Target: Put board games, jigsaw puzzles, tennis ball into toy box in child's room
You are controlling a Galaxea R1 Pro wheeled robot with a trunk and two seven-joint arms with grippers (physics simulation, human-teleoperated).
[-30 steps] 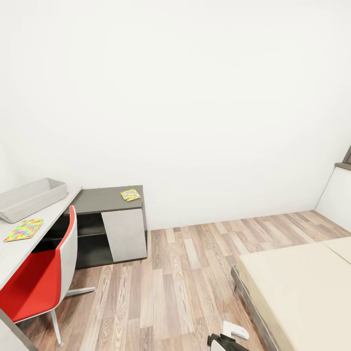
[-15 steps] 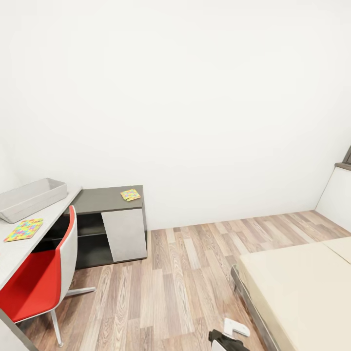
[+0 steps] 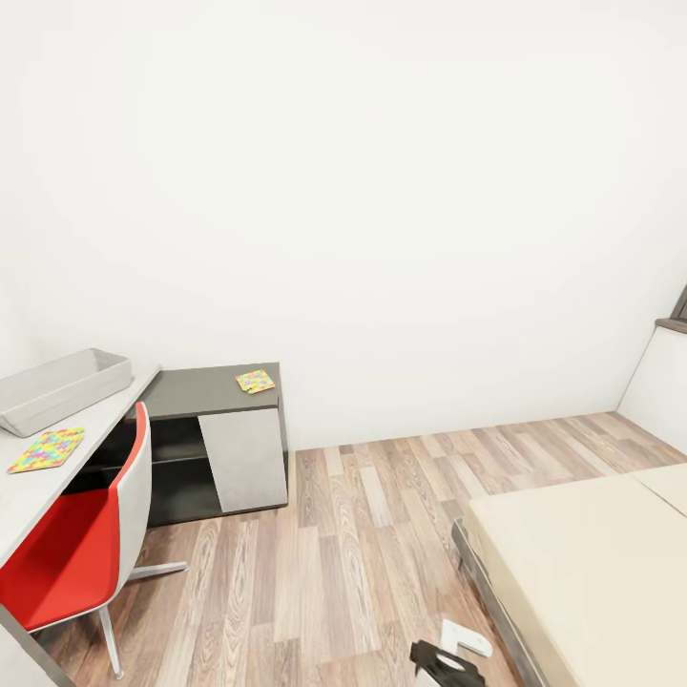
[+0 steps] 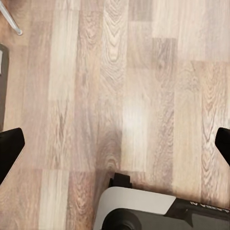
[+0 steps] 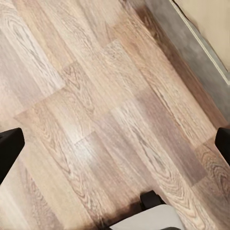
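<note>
In the head view the pale grey toy box [image 3: 62,386] stands on the table [image 3: 33,496] at the far left. One jigsaw puzzle [image 3: 48,448] lies flat on the desk top just in front of the box. A second jigsaw puzzle [image 3: 255,381] lies on the lower dark cabinet [image 3: 200,393]. The beige bed [image 3: 582,563] fills the lower right, and its visible part is bare. The board games and the tennis ball are out of view. My left gripper [image 4: 115,143] and my right gripper [image 5: 115,143] hang open over the wood floor, holding nothing.
A red chair [image 3: 76,544] with a white back is tucked against the desk. Wood-plank floor [image 3: 353,553] lies open between the cabinet and the bed. The wall behind is plain white. A dark window frame [image 3: 679,310] shows at the right edge. Part of my arm [image 3: 448,658] pokes in at the bottom.
The arm part at the bottom edge of the head view has shifted slightly to the right. The room and the things on the table have not moved.
</note>
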